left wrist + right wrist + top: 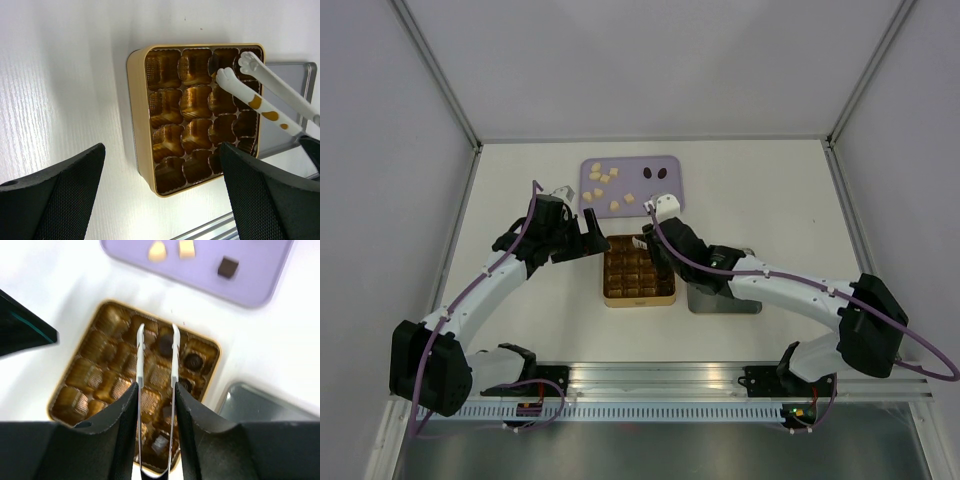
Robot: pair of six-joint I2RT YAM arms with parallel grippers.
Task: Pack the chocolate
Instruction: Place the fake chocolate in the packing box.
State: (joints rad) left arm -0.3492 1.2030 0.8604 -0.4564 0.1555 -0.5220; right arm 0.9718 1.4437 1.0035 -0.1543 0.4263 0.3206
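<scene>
The right fingers [115,430] are clenching a pair of white tweezers [174,365], squeezing its two arms partway together and holding it low over the gold tin [638,300] in the middle of the counter [770,200]. The tweezers' paw-shaped tips are standing apart above cells near the tin's far edge, and orange and brown patches are showing on one arm.

The left fingers [60,200] are spread wide, released and gripping nothing. They are hovering near the tin's far left corner.

Most of the chocolate [604,178] is lying on the purple tray [665,195] beyond the tin. Pale cream cubes are sitting across its left half and two dark lumps are sitting near its far right. From the right wrist, a few dark pieces are showing in cells along the tin's right side, while the other cells are showing bare gold.

A grey lid [725,300] is lying flat just beside the tin, on its right.
</scene>
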